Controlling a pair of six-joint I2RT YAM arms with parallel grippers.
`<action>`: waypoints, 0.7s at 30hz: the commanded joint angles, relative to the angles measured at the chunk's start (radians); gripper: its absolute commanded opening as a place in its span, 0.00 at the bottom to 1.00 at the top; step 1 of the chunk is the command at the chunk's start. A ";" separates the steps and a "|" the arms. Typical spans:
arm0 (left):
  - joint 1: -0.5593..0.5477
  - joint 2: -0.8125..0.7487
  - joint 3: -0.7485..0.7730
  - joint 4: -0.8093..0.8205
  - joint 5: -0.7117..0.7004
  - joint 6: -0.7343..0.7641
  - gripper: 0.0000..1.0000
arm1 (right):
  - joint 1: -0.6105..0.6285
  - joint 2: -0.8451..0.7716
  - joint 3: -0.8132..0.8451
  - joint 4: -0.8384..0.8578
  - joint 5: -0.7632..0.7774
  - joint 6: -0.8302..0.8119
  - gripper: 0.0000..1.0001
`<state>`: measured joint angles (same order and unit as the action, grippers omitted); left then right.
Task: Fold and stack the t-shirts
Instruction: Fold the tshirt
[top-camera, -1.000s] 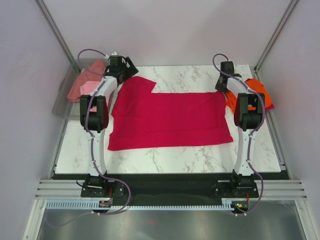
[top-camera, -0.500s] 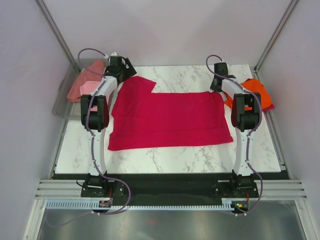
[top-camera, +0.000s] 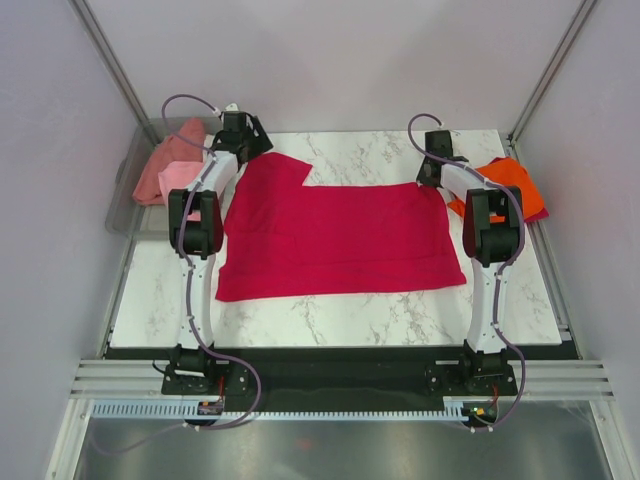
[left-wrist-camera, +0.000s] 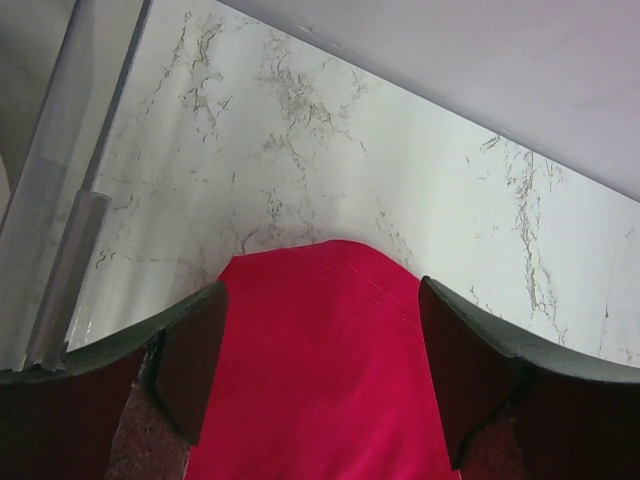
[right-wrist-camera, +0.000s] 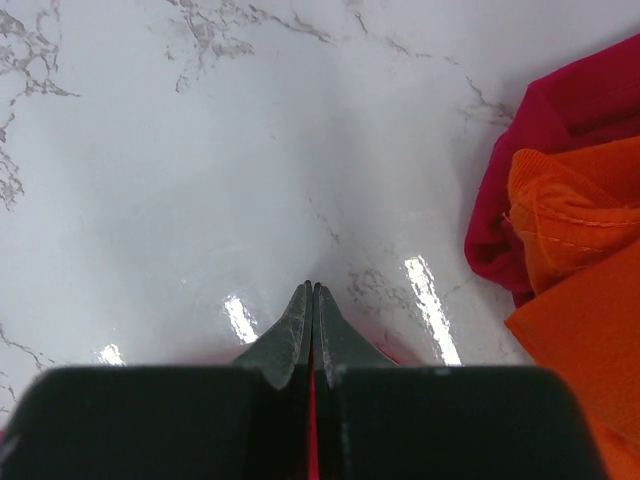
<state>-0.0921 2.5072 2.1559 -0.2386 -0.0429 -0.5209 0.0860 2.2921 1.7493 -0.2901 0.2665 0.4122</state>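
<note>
At the far right corner of the crimson t-shirt (top-camera: 335, 240), the right gripper (right-wrist-camera: 313, 288) has its jaws pressed together, with a thin sliver of crimson cloth showing between them. At 3 o'clock of it in the wrist view lies the orange t-shirt (right-wrist-camera: 580, 260), crumpled over a fold of darker red cloth (right-wrist-camera: 520, 200). The left gripper (left-wrist-camera: 320, 290) stands wide open at the shirt's far left corner, one finger on each side of a rounded tip of the fabric, gripping nothing. The crimson t-shirt is spread flat across the middle of the marble table (top-camera: 370, 310). At 10 o'clock from it in the top view, a clear bin (top-camera: 122, 205) holds pink t-shirts (top-camera: 172, 168).
</note>
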 joint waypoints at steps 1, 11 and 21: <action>0.014 0.028 0.039 -0.044 -0.029 0.067 0.86 | 0.004 -0.060 -0.005 0.046 -0.015 0.020 0.00; -0.023 0.056 0.125 -0.232 -0.136 0.122 0.92 | 0.004 -0.077 -0.014 0.058 -0.058 0.030 0.00; -0.037 0.051 0.134 -0.290 -0.080 0.125 0.86 | 0.001 -0.089 -0.030 0.072 -0.092 0.039 0.00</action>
<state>-0.1280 2.5465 2.2417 -0.4641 -0.1101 -0.4259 0.0860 2.2700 1.7283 -0.2466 0.1928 0.4404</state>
